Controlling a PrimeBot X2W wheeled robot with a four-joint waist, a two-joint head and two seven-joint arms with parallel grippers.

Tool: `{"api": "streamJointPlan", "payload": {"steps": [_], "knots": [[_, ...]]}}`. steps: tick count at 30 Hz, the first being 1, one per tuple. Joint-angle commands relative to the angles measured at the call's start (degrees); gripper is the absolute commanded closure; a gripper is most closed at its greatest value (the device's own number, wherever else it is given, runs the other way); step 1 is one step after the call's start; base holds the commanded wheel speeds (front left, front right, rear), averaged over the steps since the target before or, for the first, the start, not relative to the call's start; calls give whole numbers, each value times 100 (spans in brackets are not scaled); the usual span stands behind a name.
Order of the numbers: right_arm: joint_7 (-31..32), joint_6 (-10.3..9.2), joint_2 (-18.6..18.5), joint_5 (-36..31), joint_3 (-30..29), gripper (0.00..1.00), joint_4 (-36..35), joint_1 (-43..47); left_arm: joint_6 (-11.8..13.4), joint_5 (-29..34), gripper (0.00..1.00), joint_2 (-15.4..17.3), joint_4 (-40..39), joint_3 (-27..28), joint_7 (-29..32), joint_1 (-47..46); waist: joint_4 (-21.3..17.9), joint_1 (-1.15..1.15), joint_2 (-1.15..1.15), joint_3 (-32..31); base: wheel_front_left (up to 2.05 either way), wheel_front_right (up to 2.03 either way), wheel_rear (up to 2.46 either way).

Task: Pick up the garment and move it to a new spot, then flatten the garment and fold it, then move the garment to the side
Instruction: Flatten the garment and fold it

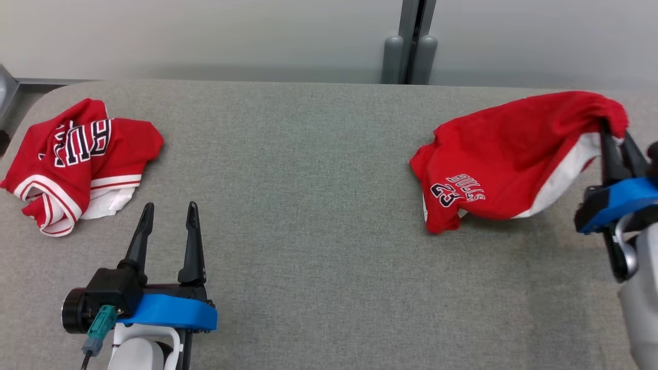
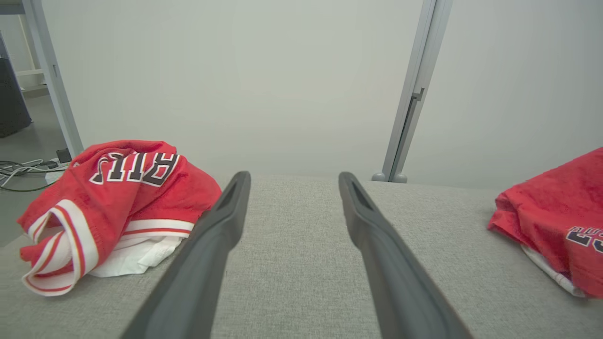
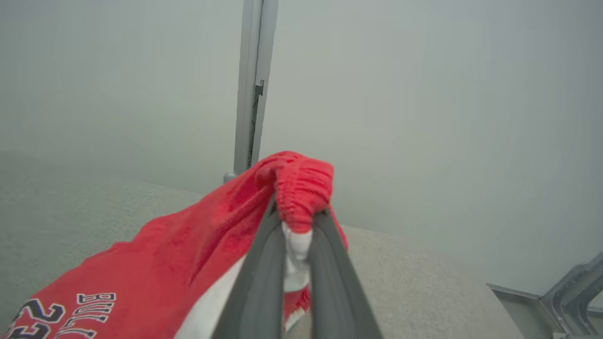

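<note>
The right claw (image 3: pixel 299 221) is clenched on the shorts (image 1: pixel 509 149), pinching a bunch of the waistband (image 3: pixel 304 188) at the desk's (image 1: pixel 308 231) right end. That corner hangs lifted off the desk. The leg with the number sags toward the desk's middle and seems to rest on the surface. The left claw (image 1: pixel 170 205) stands released and holds nothing, over the desk's near left part, near the jersey (image 1: pixel 82 154) heaped at the desk's left end.

The pinch looks to take only a small bunch of ribbed cloth and white lining, so a quick lift could pull it free and drop the shorts. With one leg dragging, a sideways carry could roll the cloth into a tighter wad and make flattening harder. A carry far toward the desk's left end could tangle the shorts with the jersey.
</note>
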Motion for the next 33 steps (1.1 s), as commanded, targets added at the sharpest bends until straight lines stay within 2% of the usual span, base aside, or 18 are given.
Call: {"api": "streamJointPlan", "payload": {"steps": [1, 6, 14, 20, 28, 29, 30, 33], "knots": [[-3, 1, 146, -55, 201, 100, -97, -103, -7, -33, 0, -10, -22, 12, -16, 25, 24, 0, -1, -33, 0, 0, 0], [-4, 1, 605, -81, 1091, 100, -247, -299, -7, -83, 0, -10, 7, -47, -16, 98, 148, 0, -1, -142, 0, 0, 0], [-4, 1, 1312, 265, 2671, 100, 60, -591, 3, -150, 0, -10, 11, -104, -16, 91, 487, 0, -1, -146, 0, 0, 0], [-4, 1, 1477, 639, 3988, 100, 409, -609, 34, -240, 0, -11, 44, -147, -16, 86, 683, 0, -1, -88, 0, 0, 0], [-4, 1, 1475, 1789, 5746, 100, 187, -161, 85, -311, 0, -11, 92, -209, -16, 88, 738, 0, -1, -77, 0, 0, 0], [-4, 1, 1474, 1880, 5892, 62, 164, -108, 89, -323, 0, -12, 100, -211, -16, 94, 719, 0, -1, -82, 0, 0, 0], [-3, 1, 1475, 1962, 6048, 0, 189, -58, 92, -333, 0, -12, 109, -215, -17, 97, 700, 0, -1, -89, 0, 0, 0], [-4, 1, 1473, 2099, 6274, 0, 198, 13, 102, -337, 0, -10, 100, -218, -16, 89, 616, 0, -1, -107, 0, 0, 0]]}}
